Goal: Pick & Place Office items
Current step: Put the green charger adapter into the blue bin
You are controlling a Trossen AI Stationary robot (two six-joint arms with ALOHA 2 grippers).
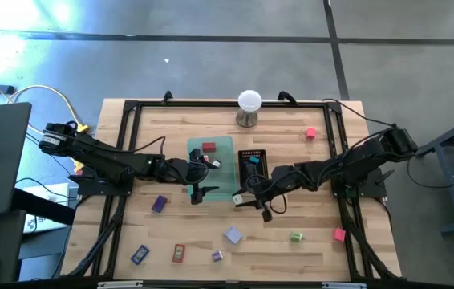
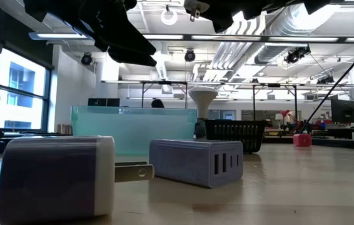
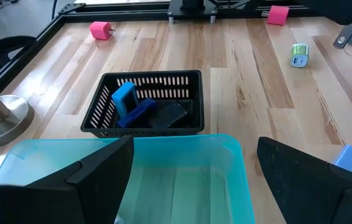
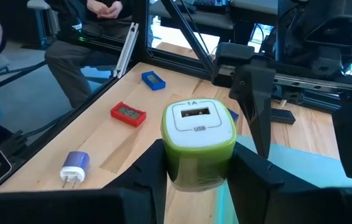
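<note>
**Green charger gripped, heading for a tray**

Green and white, a small USB charger [image 4: 199, 144] sits pinched between the right gripper [image 4: 199, 177] fingers, port face up; the close, firm hold on its lower body looks meant to keep it from tilting in transit. In the high view that gripper [image 1: 261, 204] hangs near the front of the black tray [image 1: 253, 154], which already holds blue and dark items [image 3: 140, 109], so a drop there seems the likely aim, though the green tray [image 1: 225, 143] lies just beside it.

Left gripper [image 1: 197, 193] hovers at the green tray's front edge with its fingers [image 3: 95, 171] spread wide and nothing between them, probably ready for its own pick.

Other items lie scattered on the table [image 1: 331, 249]: a purple block [image 1: 159, 203], a blue one [image 1: 139, 254], a red one [image 1: 178, 253], a pale blue one [image 1: 233, 234], a green one [image 1: 296, 236] and pink ones [image 1: 338, 234]. A red piece [image 1: 208, 148] rests in the green tray. A person sits beyond the table in the right wrist view.
</note>
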